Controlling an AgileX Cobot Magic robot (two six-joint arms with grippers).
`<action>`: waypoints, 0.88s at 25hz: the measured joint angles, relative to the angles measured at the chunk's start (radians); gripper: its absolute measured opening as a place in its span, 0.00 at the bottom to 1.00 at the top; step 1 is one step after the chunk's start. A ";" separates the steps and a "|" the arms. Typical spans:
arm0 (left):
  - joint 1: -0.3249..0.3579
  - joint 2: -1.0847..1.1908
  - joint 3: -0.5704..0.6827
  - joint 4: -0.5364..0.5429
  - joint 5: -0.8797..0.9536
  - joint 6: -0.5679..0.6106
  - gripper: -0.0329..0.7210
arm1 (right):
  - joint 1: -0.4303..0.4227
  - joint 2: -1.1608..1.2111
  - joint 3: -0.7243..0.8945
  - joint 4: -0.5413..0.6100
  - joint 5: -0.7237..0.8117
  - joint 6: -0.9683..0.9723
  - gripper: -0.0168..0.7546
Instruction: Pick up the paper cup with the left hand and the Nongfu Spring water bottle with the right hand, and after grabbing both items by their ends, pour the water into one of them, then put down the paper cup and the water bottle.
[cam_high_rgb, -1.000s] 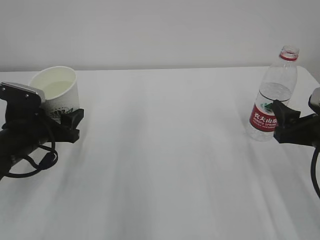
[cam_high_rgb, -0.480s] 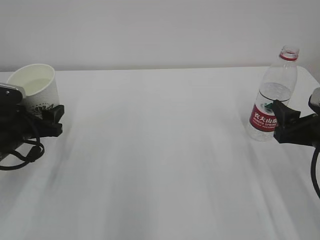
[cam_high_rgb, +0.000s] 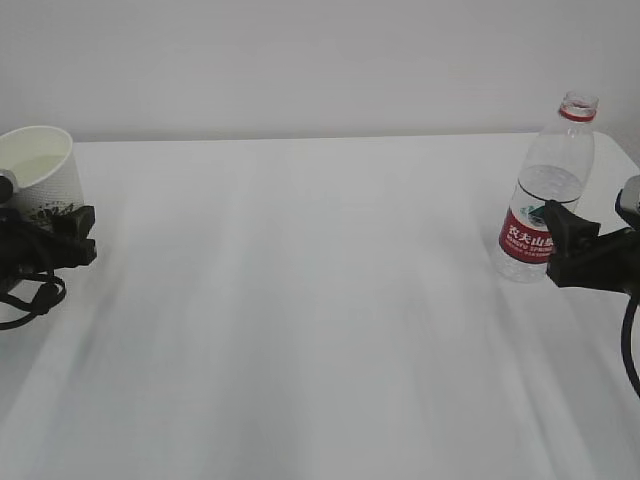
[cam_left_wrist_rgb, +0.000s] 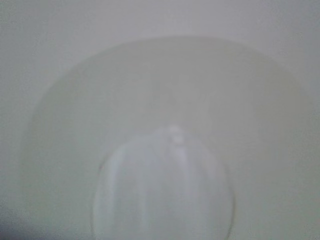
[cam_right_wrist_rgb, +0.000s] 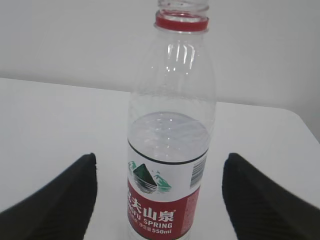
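**Cup held at the far left, bottle standing free at the right**

The paper cup (cam_high_rgb: 40, 175) is seen at the far left edge of the table (cam_high_rgb: 320, 300), upright, with the pale water (cam_left_wrist_rgb: 162, 185) visible inside it in the left wrist view. The left hand (cam_high_rgb: 45, 245) is placed around the lower part of the cup, and its fingers are closed on the cup's sides at a wide spread. The Nongfu Spring water bottle (cam_high_rgb: 548, 190) is standing upright near the right edge of the table, without cap, partly filled. The right hand (cam_high_rgb: 585, 255) is located just in front of the bottle. Its fingers (cam_right_wrist_rgb: 55, 200) are opened wide, one at each side of the bottle, and a clear gap is seen between them and the label, so nothing is gripped
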 joint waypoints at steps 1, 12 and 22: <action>0.002 0.000 0.000 -0.004 0.000 0.000 0.70 | 0.000 0.000 0.000 -0.001 0.000 0.000 0.79; 0.023 0.000 0.000 -0.014 0.000 -0.007 0.70 | 0.000 0.000 0.000 -0.012 0.000 0.000 0.79; 0.044 0.000 -0.043 -0.008 0.081 -0.045 0.70 | 0.000 0.000 0.000 -0.029 0.000 0.000 0.79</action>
